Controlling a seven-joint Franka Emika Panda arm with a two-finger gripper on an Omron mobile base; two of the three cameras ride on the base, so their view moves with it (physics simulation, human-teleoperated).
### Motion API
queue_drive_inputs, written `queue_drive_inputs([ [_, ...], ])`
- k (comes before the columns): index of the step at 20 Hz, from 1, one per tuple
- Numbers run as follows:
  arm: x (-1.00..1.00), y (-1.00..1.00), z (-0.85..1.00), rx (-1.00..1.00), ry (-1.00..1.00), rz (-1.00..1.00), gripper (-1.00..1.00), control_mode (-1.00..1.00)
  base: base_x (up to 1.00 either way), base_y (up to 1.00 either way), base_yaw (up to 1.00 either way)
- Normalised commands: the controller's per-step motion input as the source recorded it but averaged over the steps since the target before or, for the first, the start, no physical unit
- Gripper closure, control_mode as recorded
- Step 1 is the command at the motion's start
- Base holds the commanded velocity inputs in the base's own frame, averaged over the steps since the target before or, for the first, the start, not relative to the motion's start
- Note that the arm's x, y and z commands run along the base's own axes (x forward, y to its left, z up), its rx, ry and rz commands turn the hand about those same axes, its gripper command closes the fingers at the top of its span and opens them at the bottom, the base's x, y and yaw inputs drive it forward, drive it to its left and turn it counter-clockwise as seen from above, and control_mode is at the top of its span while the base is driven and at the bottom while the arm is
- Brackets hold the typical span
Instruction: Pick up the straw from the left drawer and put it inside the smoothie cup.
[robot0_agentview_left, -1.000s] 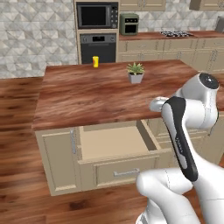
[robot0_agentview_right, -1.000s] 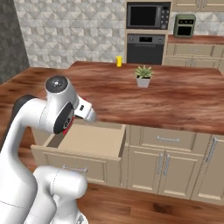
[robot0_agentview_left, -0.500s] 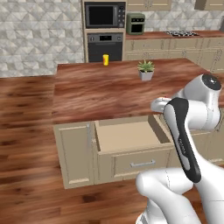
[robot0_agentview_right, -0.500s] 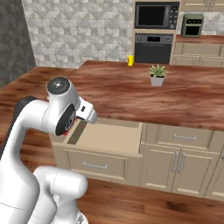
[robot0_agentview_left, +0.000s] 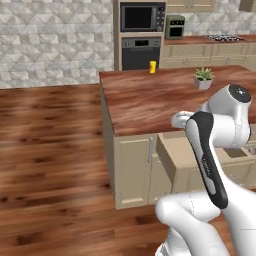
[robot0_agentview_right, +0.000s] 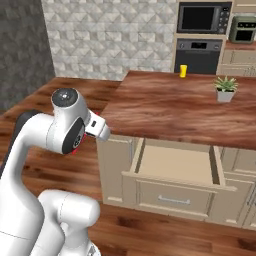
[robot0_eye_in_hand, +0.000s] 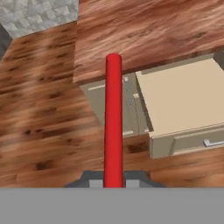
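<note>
Simulated kitchen with a glossy reddish-brown plank floor (robot0_agentview_left: 50, 150), a grey-white geometric tiled wall (robot0_agentview_right: 110, 40) behind, and a built-in black oven (robot0_agentview_left: 141, 51) with a microwave (robot0_agentview_left: 140, 17) above it. Dark polished wood-grain tabletop (robot0_agentview_right: 170, 107) on a beige panelled island, smooth and reflective, with straight square edges. Small yellow tapered smoothie cup (robot0_agentview_right: 183, 70) near the far edge of the tabletop, upright, also seen at (robot0_agentview_left: 153, 66); reddish mark too small to make out. Spiky green potted plant in a grey-white pot (robot0_agentview_right: 225, 90) toward the far right part of the tabletop, well apart from the cup. Wide shallow beige wooden left drawer (robot0_agentview_right: 175, 165) pulled open under the near edge of the tabletop, flat light tan interior, panelled front with a slim silver bar handle (robot0_agentview_right: 173, 200); seen in the hand view at (robot0_eye_in_hand: 183, 94). Thin straight red straw (robot0_eye_in_hand: 113, 122), smooth and round-tipped, rising from between the gripper (robot0_eye_in_hand: 113, 179) fingertips, clamped there and held up in the air above the floor beside the drawer's left side, outside the drawer and far from the cup. Gripper closed on the straw, dark tips pressed to either side of its lower end.
</note>
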Motion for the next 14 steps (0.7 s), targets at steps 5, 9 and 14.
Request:
queue_drive_inputs([
  [5,0.00,0.00,0.00,0.00,0.00,0.00,1.00,1.00,0.51,1.00,-0.01],
  [9,0.00,0.00,0.00,0.00,0.00,0.00,1.00,1.00,0.77,0.96,-0.04],
  [14,0.00,0.00,0.00,0.00,0.00,0.00,1.00,1.00,0.95,0.76,-0.09],
])
